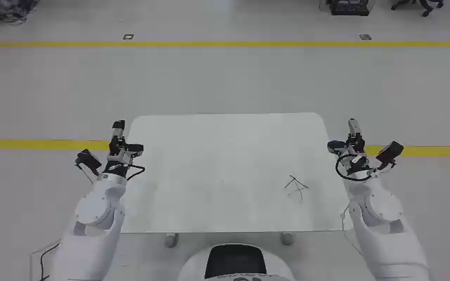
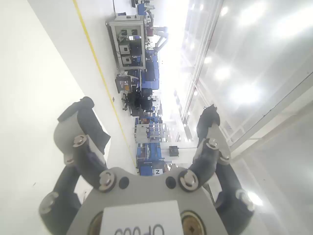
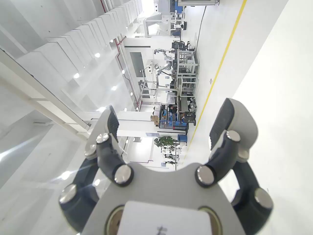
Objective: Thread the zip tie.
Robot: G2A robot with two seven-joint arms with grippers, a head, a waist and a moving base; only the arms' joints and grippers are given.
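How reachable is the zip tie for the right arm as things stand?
Probably yes. The zip tie lies bare on the table near the right arm's side, with nothing on or beside it, and the right gripper hangs open and empty just off that edge.

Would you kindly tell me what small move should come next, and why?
Probably bring the right gripper over the zip tie: it lies untouched on the table, nearest that gripper, which is open and empty beside the table's edge.
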